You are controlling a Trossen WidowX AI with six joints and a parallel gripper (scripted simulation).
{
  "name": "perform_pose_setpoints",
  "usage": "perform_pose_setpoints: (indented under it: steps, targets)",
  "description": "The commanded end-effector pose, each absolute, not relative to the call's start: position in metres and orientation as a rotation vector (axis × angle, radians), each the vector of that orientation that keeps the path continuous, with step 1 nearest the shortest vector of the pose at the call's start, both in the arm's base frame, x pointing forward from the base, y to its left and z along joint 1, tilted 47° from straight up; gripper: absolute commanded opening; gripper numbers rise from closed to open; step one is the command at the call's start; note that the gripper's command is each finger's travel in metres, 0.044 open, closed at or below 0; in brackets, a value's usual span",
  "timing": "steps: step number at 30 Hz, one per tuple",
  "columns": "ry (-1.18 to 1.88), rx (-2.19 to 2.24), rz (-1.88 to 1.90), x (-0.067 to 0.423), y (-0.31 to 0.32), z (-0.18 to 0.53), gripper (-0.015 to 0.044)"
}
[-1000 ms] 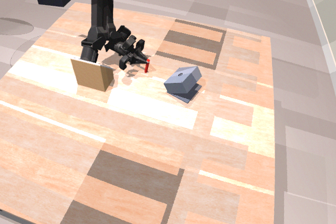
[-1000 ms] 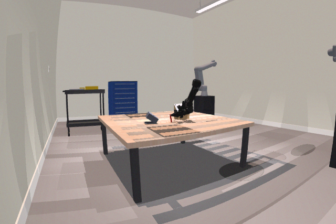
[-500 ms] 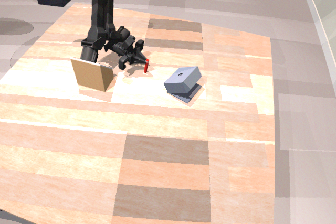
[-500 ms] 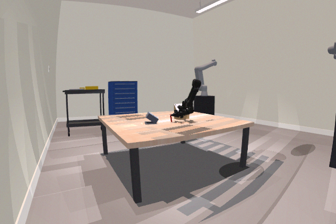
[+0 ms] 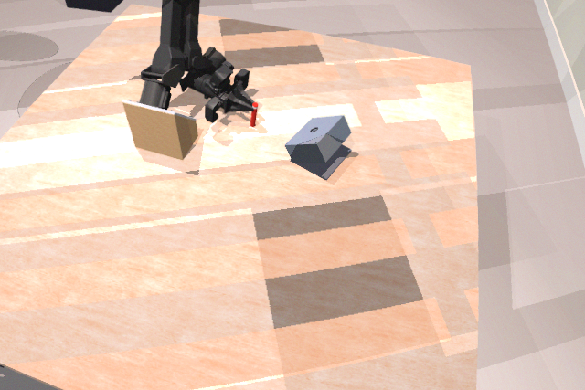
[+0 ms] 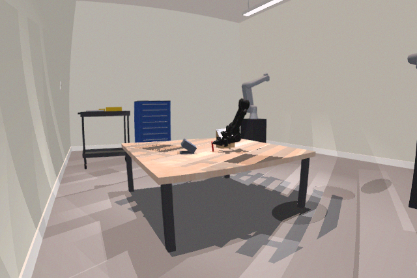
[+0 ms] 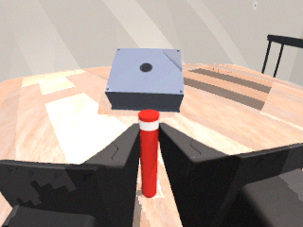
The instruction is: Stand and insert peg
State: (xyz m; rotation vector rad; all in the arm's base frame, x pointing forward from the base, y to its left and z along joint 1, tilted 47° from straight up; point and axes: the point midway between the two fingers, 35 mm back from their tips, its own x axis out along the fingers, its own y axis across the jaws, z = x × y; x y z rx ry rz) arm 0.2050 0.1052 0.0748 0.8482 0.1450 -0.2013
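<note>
hand clamps upright peg; sloped panel just beyond

A workshop: blue drawer cabinet, black cart, wooden table.

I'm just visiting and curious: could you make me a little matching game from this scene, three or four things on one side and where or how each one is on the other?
Things:
1. peg
2. sloped panel
3. tan box
4. blue drawer cabinet

States:
A. on the floor by the far wall
B. upright, clamped in the gripper, white band on top
C. on the table beside the arm's base
D. on the table, one dark hole in its face

Pairs: 1-B, 2-D, 3-C, 4-A
</note>
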Motion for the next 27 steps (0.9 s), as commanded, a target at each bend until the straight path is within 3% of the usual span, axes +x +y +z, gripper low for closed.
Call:
perform_pose_setpoints:
  steps: [1,27]
  targets:
    - [0.146,0.848,-0.201,0.2039,0.1071,0.0734,0.0049]
    - [0.104,0.86,-0.229,0.1984,0.1078,0.0711,0.0049]
